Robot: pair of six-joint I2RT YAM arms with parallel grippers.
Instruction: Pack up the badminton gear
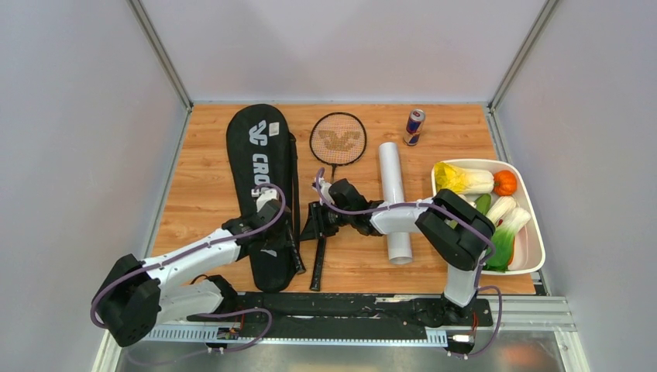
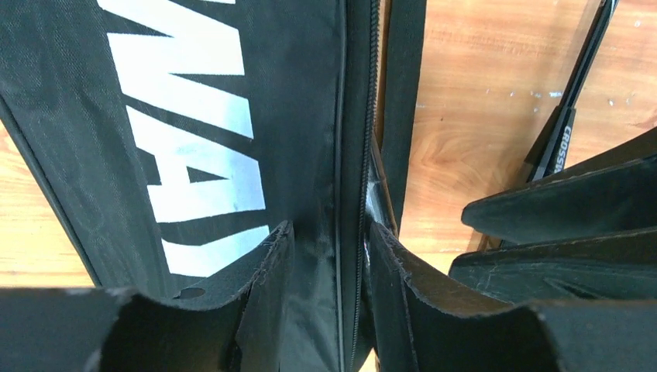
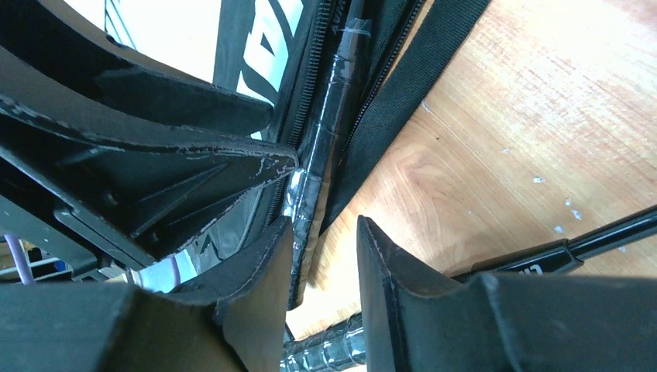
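The long black racket bag [image 1: 259, 186] lies at the left centre. My left gripper [image 1: 273, 208] is part open around the bag's zipped right edge [image 2: 341, 155], with fabric filling the gap between its fingers [image 2: 331, 256]. One racket [image 1: 338, 138] lies on the table, its handle running down past my right gripper [image 1: 316, 221]. In the right wrist view that gripper [image 3: 325, 263] is part shut over a wrapped racket handle [image 3: 329, 132] lying in the bag's opening. The loose racket's grip [image 3: 325, 353] passes under the fingers. The white tube [image 1: 395, 201] lies under the right arm. No shuttlecocks are in view.
A red-and-blue drink can [image 1: 414, 126] stands at the back. A white tray [image 1: 534, 232] of vegetables sits at the right edge. The bag's strap [image 3: 403, 85] lies on the wood beside the bag. White walls close in the table on three sides.
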